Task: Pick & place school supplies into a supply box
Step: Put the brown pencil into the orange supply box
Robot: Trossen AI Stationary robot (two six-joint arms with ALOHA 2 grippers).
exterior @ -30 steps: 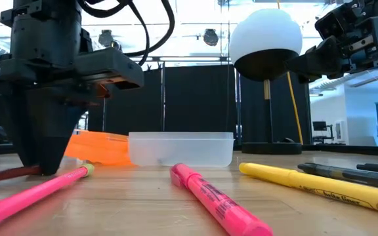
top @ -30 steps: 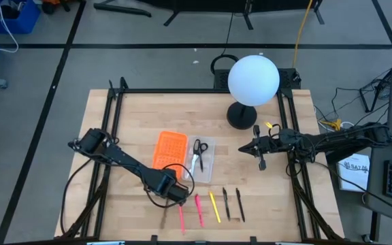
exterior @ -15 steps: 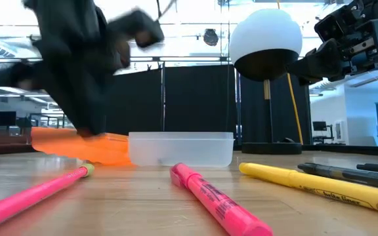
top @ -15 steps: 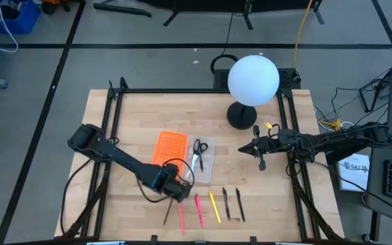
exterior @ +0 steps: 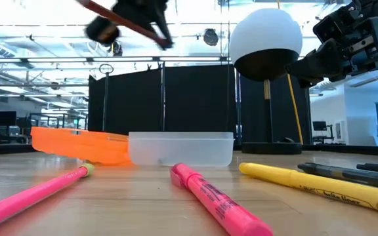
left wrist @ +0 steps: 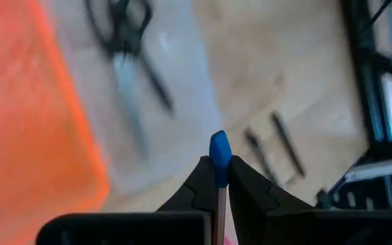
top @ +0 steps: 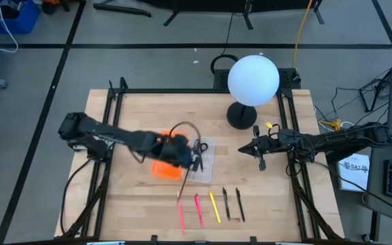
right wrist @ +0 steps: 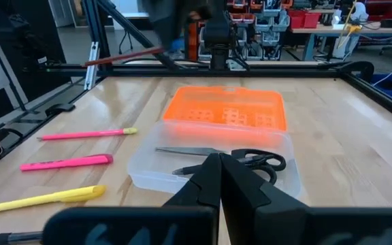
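Gone from the near row since a second ago: the dark red pencil with blue cap [left wrist: 219,151], then lying on the wood beside the thin pink pencil [top: 181,216]. Now lifted, pinched tight in the left gripper [top: 194,158] above the shallow clear plastic tray [top: 205,169], slanting toward the front edge. Left on the table: pink highlighter [top: 199,208], yellow highlighter [top: 214,207], two dark pens [top: 233,203]. Inside the tray, black-handled scissors [right wrist: 231,158]. Blurred by motion in the low view, so grip detail lost there. Farther right, right gripper [top: 261,163] closed on nothing, above bare wood.
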